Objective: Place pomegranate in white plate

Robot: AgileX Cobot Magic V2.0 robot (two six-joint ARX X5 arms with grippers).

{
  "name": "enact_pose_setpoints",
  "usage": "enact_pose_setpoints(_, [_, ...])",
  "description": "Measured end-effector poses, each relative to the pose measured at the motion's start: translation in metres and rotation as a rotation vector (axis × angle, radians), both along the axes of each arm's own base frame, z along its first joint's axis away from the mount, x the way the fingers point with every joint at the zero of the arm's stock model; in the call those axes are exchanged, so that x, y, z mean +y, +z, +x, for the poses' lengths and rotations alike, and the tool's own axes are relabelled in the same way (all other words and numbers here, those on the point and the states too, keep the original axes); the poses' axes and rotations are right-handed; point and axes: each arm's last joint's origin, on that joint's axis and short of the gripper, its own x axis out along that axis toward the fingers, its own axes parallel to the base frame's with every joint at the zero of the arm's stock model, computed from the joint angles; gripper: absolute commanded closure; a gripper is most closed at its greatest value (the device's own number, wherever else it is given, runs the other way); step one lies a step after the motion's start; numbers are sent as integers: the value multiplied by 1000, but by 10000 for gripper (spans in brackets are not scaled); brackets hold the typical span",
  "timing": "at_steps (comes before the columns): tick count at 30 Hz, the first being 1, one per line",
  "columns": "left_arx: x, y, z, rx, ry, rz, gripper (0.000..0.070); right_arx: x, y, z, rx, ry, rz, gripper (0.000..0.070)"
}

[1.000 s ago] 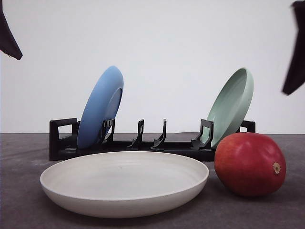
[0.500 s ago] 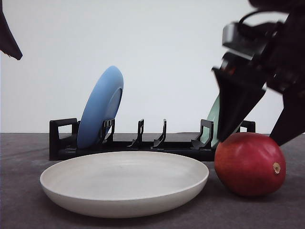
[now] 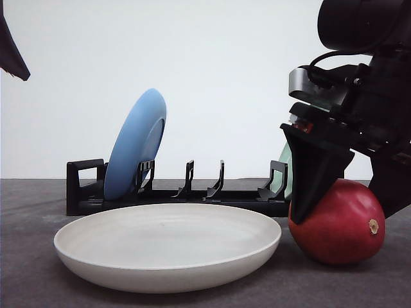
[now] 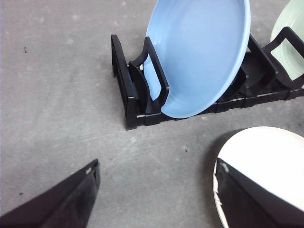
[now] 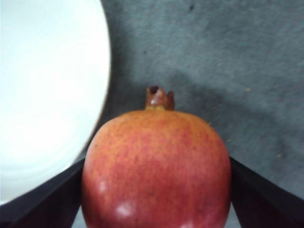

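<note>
Jaws of your right gripper (image 3: 343, 186) straddle the pomegranate (image 3: 337, 221), spread and not yet clenched, so it sits on the surface just beside the plate (image 3: 167, 247). Your wrist view shows both fingers flanking it; the front hides one. Left gripper (image 4: 156, 190) hangs released.

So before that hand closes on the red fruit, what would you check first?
1. Right hand straddles the pomegranate, a finger on each side: ok.
2. Fingers actually pressing the fruit: cannot tell.
3. Fruit resting on the table, not yet lifted: ok.
4. White plate empty and flat beside the fruit: ok.
5. Left hand open, away from the fruit: ok.
6. Blue plate upright in the rack, out of the path: ok.
</note>
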Motion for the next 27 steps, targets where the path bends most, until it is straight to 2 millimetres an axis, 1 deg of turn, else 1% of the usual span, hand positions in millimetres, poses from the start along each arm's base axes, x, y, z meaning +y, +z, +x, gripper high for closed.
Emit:
enact_pose_setpoints(3, [0,0,0,0,0,0,231,0,9,0,28,7,-21,210])
enact_pose_setpoints(8, [0,0,0,0,0,0,231,6,38,6,10,61,-38,210])
enact_pose_setpoints(11, [0,0,0,0,0,0,231,15,52,5,-34,128,-31,210])
enact_pose_setpoints(15, [0,0,0,0,0,0,231,35,61,3,-86,221,-10,210])
enact_pose_setpoints(17, [0,0,0,0,0,0,231,49,61,5,-102,260,0,210])
enact_pose_setpoints(19, [0,0,0,0,0,0,231,63,54,7,-111,295,7,210])
enact_pose_setpoints(24, [0,0,0,0,0,0,231,93,28,10,-113,361,13,210])
enact_pose_setpoints(27, [0,0,0,0,0,0,231,105,14,12,-110,383,14,210])
